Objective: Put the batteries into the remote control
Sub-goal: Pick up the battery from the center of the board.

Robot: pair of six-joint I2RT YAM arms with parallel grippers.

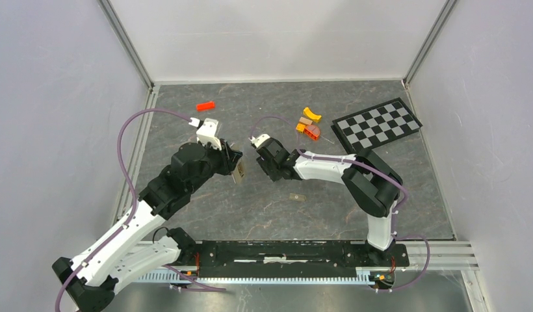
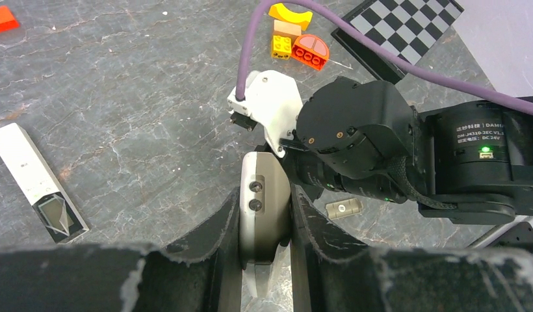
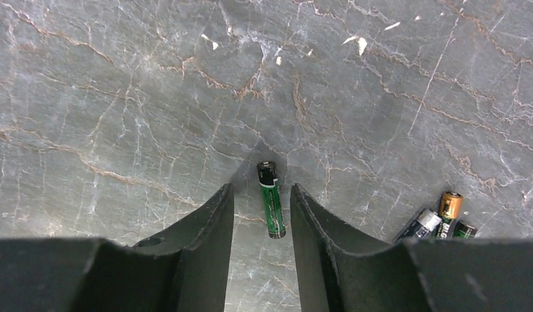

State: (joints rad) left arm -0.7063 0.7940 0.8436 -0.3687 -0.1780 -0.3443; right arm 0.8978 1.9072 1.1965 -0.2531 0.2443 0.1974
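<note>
My left gripper [image 2: 266, 195] is shut on the remote control [image 2: 264, 214] and holds it on edge, grey-tan back towards the camera. In the top view the gripper [image 1: 233, 162] holds the remote [image 1: 240, 171] left of centre. My right gripper [image 3: 261, 190] is open and low over the table. A green battery [image 3: 271, 199] lies on the table between its fingers, touching neither. More batteries [image 3: 439, 221] lie in a cluster to its right. In the top view the right gripper [image 1: 259, 155] faces the left one and hides the batteries.
A small tan battery cover [image 1: 298, 196] lies near the table's middle and also shows in the left wrist view [image 2: 344, 208]. A white bar with a black end [image 2: 36, 182] lies to the left. An orange block [image 1: 205, 105], coloured blocks [image 1: 308, 123] and a checkerboard [image 1: 377, 123] lie at the back.
</note>
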